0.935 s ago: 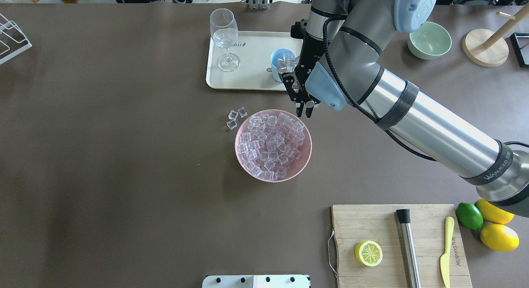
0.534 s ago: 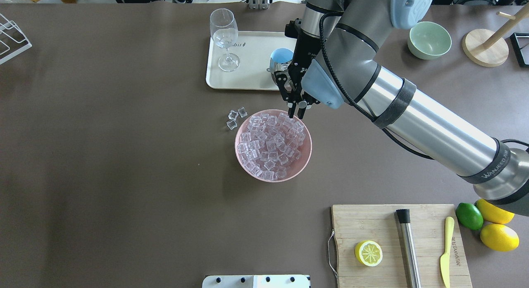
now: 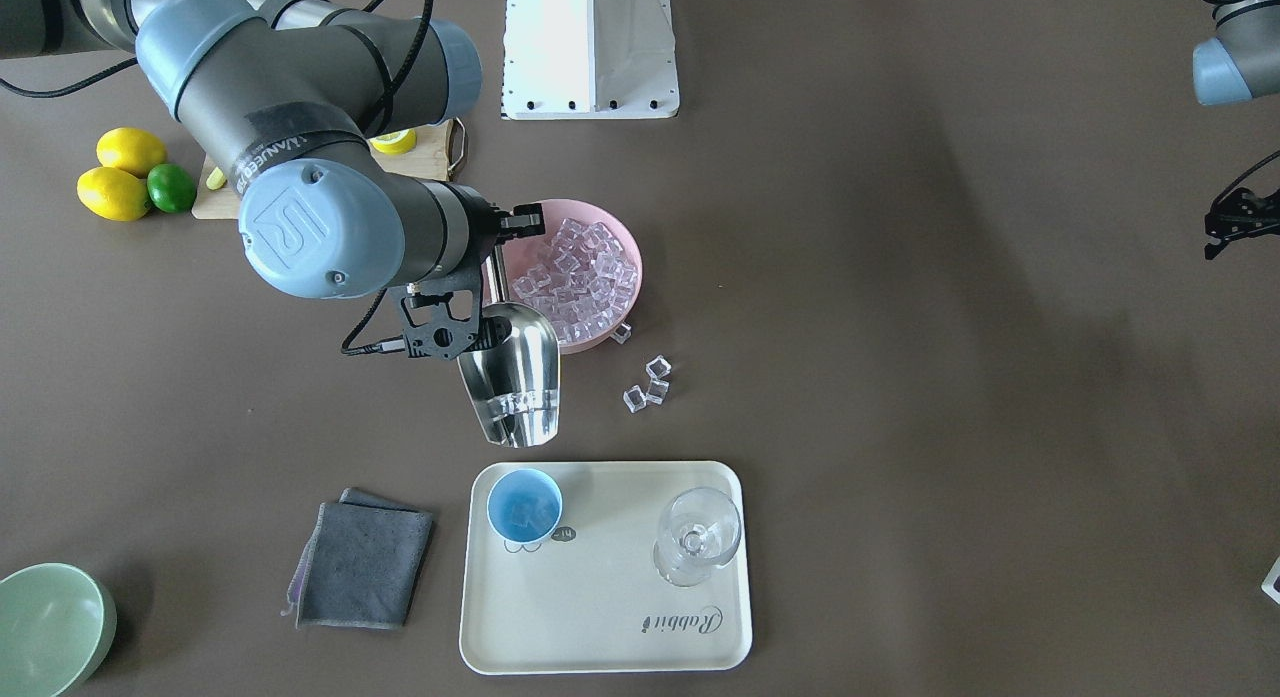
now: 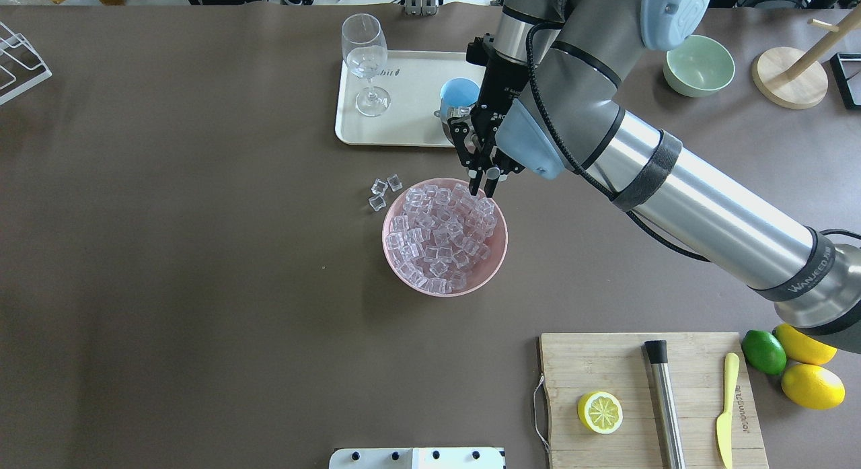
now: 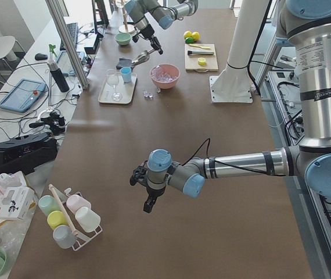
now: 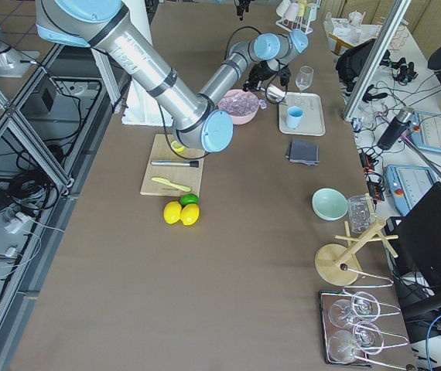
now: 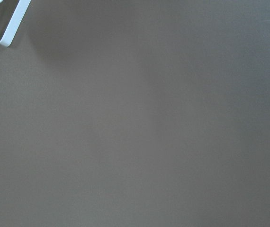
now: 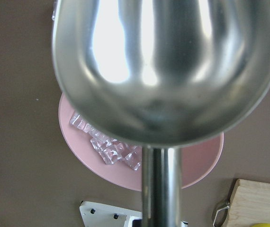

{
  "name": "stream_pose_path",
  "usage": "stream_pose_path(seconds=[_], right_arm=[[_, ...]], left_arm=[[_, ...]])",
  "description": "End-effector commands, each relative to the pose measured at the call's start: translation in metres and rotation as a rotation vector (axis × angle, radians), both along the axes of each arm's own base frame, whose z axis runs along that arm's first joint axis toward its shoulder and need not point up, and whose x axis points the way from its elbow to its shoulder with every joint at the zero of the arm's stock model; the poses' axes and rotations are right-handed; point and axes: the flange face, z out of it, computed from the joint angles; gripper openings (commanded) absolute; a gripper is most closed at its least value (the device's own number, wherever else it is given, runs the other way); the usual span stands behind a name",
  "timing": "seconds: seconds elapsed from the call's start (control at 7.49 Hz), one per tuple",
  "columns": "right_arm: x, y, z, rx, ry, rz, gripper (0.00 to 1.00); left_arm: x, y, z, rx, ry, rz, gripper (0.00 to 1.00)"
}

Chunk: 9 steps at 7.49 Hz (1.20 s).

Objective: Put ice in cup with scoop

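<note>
While fingers [image 4: 479,174] grip scoop [image 3: 510,377], tray [image 3: 600,617] reads "Rabbit", strap [image 4: 804,277] "WANJEED".

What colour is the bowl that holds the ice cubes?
Pink. The bowl shows best in the overhead exterior view.

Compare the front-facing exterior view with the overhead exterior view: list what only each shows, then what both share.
Only front-facing: the whole scoop, its mouth pointing toward the tray, and the folded grey cloth beside that tray. Only overhead: the steel rod on the cutting board, the wooden stand and the white wire rack; there the right arm hides most of the scoop. Both: the pink bowl heaped with ice, three loose cubes beside it, the blue cup and wine glass on the tray, and the right gripper shut on the scoop's handle.
</note>
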Motion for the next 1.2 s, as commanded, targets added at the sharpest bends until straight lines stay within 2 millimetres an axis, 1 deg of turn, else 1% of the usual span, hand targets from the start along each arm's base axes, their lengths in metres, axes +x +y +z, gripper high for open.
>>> stream_pose_path(seconds=[0.0,0.13,0.27,0.4,0.53,0.67,0.8,0.94,1.07], right_arm=[[0.003,-0.002,0.001,-0.049,-0.027,-0.001,0.0],[0.007,-0.005,0.001,-0.065,-0.043,0.004,0.0],[0.009,-0.006,0.002,-0.07,-0.044,0.007,0.0],[0.009,-0.006,0.003,-0.07,-0.044,0.007,0.0],[0.009,-0.006,0.005,-0.072,-0.042,0.007,0.0],[0.01,-0.005,0.005,-0.072,-0.042,0.007,0.0],[0.011,-0.004,0.007,-0.07,-0.042,0.007,0.0],[0.021,0.007,0.006,-0.044,-0.047,0.011,0.0],[0.043,0.031,0.016,0.004,-0.021,0.034,0.0]], left_arm=[[-0.021,0.007,0.006,-0.142,0.085,-0.035,0.98],[-0.022,0.007,0.007,-0.168,0.087,-0.04,0.98],[-0.024,0.01,0.006,-0.265,0.142,-0.113,0.98],[-0.022,0.01,-0.002,-0.334,0.176,-0.184,0.98],[-0.031,0.009,-0.019,-0.345,0.182,-0.213,0.98],[-0.039,0.001,-0.058,-0.377,0.183,-0.239,0.98],[-0.038,-0.005,-0.084,-0.446,0.168,-0.246,0.98],[-0.037,-0.017,-0.1,-0.468,0.162,-0.249,0.98],[-0.038,-0.017,-0.101,-0.461,0.161,-0.245,0.98]])
